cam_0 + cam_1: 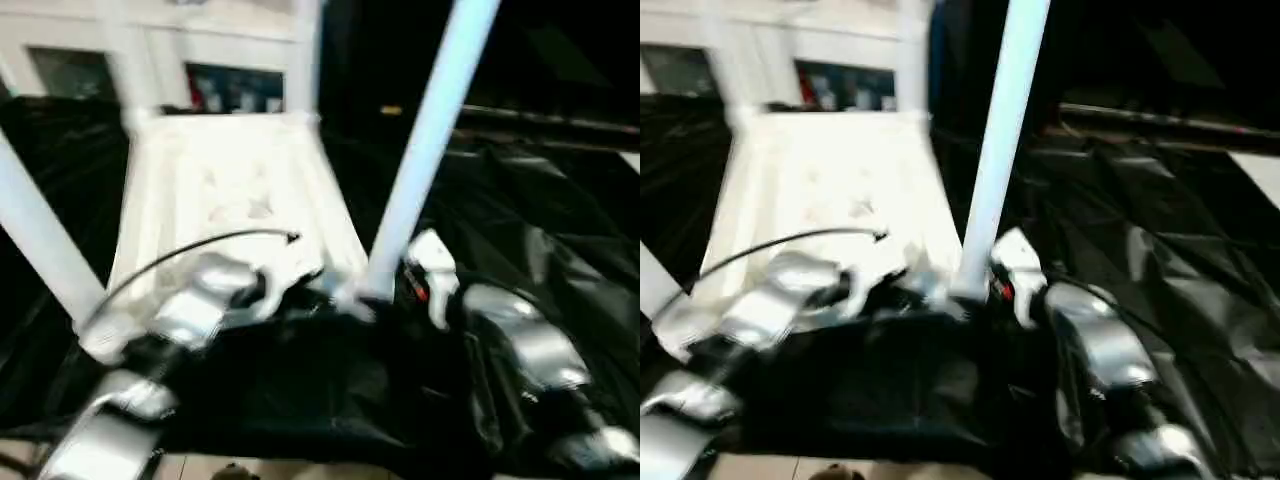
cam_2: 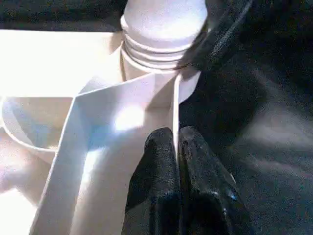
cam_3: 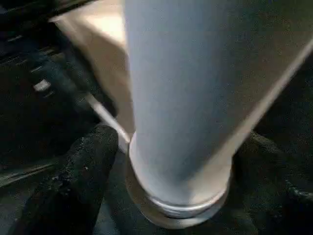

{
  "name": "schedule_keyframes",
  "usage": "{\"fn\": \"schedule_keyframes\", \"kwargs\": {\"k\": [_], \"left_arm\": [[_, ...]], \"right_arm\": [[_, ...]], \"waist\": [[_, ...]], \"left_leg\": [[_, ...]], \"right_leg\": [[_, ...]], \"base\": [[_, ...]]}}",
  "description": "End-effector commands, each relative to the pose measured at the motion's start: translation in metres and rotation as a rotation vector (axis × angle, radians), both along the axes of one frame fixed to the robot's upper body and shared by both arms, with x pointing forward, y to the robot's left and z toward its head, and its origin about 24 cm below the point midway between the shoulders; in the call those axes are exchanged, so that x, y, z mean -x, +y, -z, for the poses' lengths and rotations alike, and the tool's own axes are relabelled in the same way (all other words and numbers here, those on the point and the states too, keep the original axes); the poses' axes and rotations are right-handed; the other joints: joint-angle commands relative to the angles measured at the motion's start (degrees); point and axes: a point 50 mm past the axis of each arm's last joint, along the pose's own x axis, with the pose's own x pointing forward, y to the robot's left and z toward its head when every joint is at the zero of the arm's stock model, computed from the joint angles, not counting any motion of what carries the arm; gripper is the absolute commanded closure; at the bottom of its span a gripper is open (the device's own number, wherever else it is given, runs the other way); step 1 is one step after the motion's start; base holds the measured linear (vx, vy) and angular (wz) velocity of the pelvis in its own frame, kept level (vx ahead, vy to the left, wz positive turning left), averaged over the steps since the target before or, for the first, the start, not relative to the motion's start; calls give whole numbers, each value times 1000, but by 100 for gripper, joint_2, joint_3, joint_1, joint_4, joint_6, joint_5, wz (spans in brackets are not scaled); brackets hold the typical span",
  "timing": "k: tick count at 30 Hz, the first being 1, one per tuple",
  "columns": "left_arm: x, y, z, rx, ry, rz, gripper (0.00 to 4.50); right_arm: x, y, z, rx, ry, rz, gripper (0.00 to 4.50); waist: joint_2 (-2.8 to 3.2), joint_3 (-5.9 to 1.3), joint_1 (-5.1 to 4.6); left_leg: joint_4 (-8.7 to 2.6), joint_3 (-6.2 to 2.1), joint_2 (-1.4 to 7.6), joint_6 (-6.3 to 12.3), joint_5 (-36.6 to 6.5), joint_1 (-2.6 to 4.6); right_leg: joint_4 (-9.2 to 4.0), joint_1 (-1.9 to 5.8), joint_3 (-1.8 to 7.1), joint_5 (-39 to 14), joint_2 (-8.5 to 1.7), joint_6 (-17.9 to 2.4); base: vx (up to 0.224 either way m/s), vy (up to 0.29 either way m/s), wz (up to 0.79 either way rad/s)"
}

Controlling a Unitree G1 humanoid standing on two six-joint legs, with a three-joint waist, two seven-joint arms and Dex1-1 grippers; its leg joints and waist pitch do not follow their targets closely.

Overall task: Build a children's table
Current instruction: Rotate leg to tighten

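Note:
The children's table lies upside down: its white ribbed tabletop (image 1: pixel 230 180) rests on the black cloth, and white tube legs stand up from its corner sockets. The near right leg (image 1: pixel 430 130) rises from its threaded socket (image 2: pixel 161 54). My left gripper (image 2: pixel 177 142) is shut on a thin upright wall of the tabletop just beside that socket. My right gripper (image 3: pixel 181 171) stands open around the base of the same leg (image 3: pixel 186 98), with one black finger (image 3: pixel 83 171) on each side and a small gap to the tube. The near left leg (image 1: pixel 40 240) slants up at the picture's left edge.
The black-draped work table (image 1: pixel 520 220) spreads out to the right in creased folds. A thin black cable (image 1: pixel 200 245) arcs over the tabletop above my left forearm. White shelving (image 1: pixel 230 90) stands behind. A strip of pale floor (image 1: pixel 200 470) shows at the near edge.

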Motion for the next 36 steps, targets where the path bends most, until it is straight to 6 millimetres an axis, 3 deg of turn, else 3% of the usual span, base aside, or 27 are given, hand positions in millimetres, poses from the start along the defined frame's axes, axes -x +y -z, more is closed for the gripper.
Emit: {"fn": "schedule_keyframes", "kwargs": {"k": [1,8,19,26,29,30,31,32,34,35,36], "left_arm": [[9,-11,-3,74,29,110,450],[16,0,-4,66,68,155,450],[14,-2,-6,77,54,151,450],[13,-3,-4,68,46,127,450],[7,-6,1,40,14,52,450],[-2,-14,5,25,-24,-45,450],[-2,-15,5,24,-26,-52,450],[-5,-18,7,19,-40,-89,450],[-9,-27,9,17,-52,-142,450],[-15,-44,11,13,-52,-241,450],[-15,-55,12,18,-44,-270,450]], "right_arm": [[4,0,-7,-13,0,-56,77],[12,-3,-3,23,40,-133,77],[12,8,-4,-5,43,-144,166],[15,10,0,-11,49,-142,178],[10,10,7,3,44,-55,178],[-1,10,16,18,33,98,178],[-1,10,16,19,33,110,178],[-6,11,20,24,31,175,178],[-11,14,24,10,37,271,179],[-19,25,29,-30,64,419,180],[-23,32,30,-53,79,492,180]], "waist": [[-26,-306,-12],[-38,-322,1],[-39,-332,11],[-43,-339,12],[-49,-323,6],[-62,-319,-16],[-47,-300,-26],[-59,-300,-40],[-44,-304,-73],[-52,-306,-104],[-24,-300,-114]], "left_leg": [[-415,-92,280,99,-1517,164],[-389,-55,267,146,-1209,155],[-370,-48,259,152,-1103,158],[-356,-44,254,195,-1013,152],[-369,-49,251,126,-1150,152],[-375,-50,251,78,-1222,152],[-386,-41,251,35,-1341,169],[-403,-75,244,-165,-1682,181],[-413,-82,244,-207,-1716,167],[-414,-83,247,-284,-1806,192],[-423,-109,241,-328,-1928,201]], "right_leg": [[-478,122,222,-1077,-334,-1048],[-417,148,211,-583,-341,-1205],[-404,161,210,-519,-343,-1210],[-387,171,208,-397,-337,-1236],[-420,169,208,-650,-351,-1200],[-433,151,212,-804,-351,-1165],[-466,118,218,-979,-352,-1161],[-519,124,212,-1650,-385,-1023],[-514,108,221,-1728,-391,-992],[-529,88,223,-1808,-374,-919],[-546,70,219,-1936,-385,-919]], "base": [[0,0,0],[0,0,0],[0,0,0],[0,0,0],[0,0,0],[0,0,0],[0,0,0],[0,0,0],[0,0,0],[0,0,0],[0,0,0]]}}
